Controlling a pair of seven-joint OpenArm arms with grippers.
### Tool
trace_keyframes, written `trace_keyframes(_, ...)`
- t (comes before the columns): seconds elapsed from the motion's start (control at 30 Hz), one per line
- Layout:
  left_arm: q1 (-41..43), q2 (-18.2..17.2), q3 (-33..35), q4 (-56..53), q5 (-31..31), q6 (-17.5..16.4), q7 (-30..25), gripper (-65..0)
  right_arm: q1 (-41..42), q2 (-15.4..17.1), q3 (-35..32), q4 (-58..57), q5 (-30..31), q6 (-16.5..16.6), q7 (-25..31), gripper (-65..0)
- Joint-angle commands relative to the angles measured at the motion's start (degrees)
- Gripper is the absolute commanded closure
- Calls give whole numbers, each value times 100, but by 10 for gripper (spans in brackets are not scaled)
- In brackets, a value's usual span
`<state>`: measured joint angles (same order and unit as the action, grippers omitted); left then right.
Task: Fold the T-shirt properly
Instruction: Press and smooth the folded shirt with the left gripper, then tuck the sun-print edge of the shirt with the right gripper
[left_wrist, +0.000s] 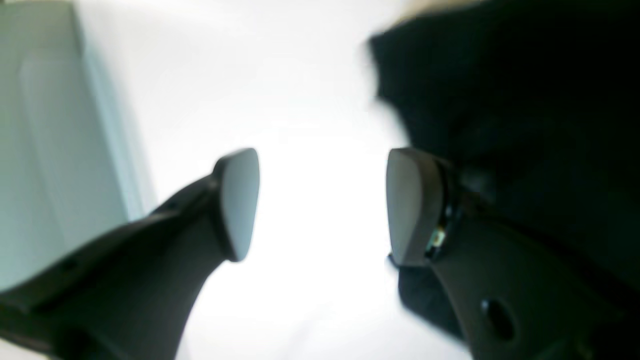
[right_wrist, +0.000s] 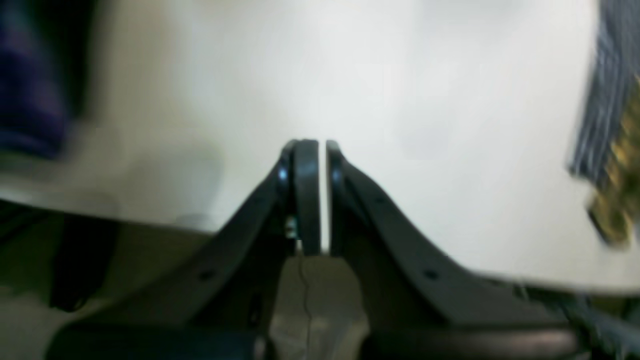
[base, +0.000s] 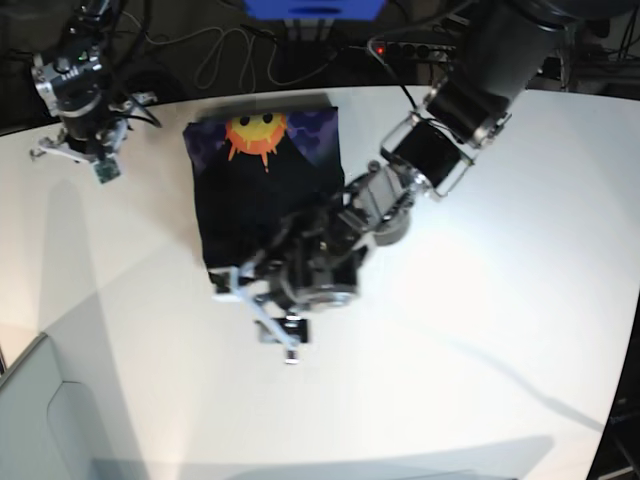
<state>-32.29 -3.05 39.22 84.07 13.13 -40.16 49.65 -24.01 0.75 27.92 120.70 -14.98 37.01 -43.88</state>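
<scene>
The black T-shirt (base: 262, 200) lies folded into a rectangle at the table's back middle, with its orange sun print (base: 258, 132) and purple clouds facing up at the far end. My left gripper (base: 262, 305) is at the shirt's near edge. In the left wrist view it (left_wrist: 325, 205) is open and empty, and the black cloth (left_wrist: 525, 100) lies beside and behind one finger (left_wrist: 412, 205). My right gripper (base: 92, 160) hovers over bare table to the left of the shirt. In the right wrist view it (right_wrist: 321, 150) is shut and empty, with blurred purple cloth (right_wrist: 25, 80) at the frame's left edge.
The white table (base: 480, 330) has a grey box (base: 50, 420) at its front left corner, also in the left wrist view (left_wrist: 50, 150). A blue object (base: 315, 10), cables and a power strip (base: 415, 48) lie beyond the back edge. A blurred striped shape (right_wrist: 612, 150) shows at right.
</scene>
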Motion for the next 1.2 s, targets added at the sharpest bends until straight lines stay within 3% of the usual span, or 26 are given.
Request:
trace_keyframes(0.0,-63,-78,-243,195,19,16,-11,-386,-21,17,-150,110,26,110,102,-1)
trace_keyframes(0.13,491,-614,-1518,749,-25,16,-11,-385,-21,17,-1100,101,26,110,102,-1)
trace_keyframes(0.33,1625,-1141,-3865,1663,-33,16,-11,-385,-12,8,-2146,57,26,110,102,-1)
trace_keyframes(0.6,2900,-1343,-6661,1962,-42,16,-20,-385,-30,8,-2392,-330,26,92,102,-1)
trace_keyframes(0.9,3665,-1607,-7742,1980,-51,16,-72,-385,-109,87,-2392,-901,8,83,419,-1)
trace_keyframes(1.03,3858,-1607,-8129,1997,-51,16,-72,-385,-197,52,-2199,-532,26,83,427,-1)
trace_keyframes(1.17,4043,-1607,-8480,1997,-51,16,-55,-385,-188,-9,-2498,101,35,83,427,-1)
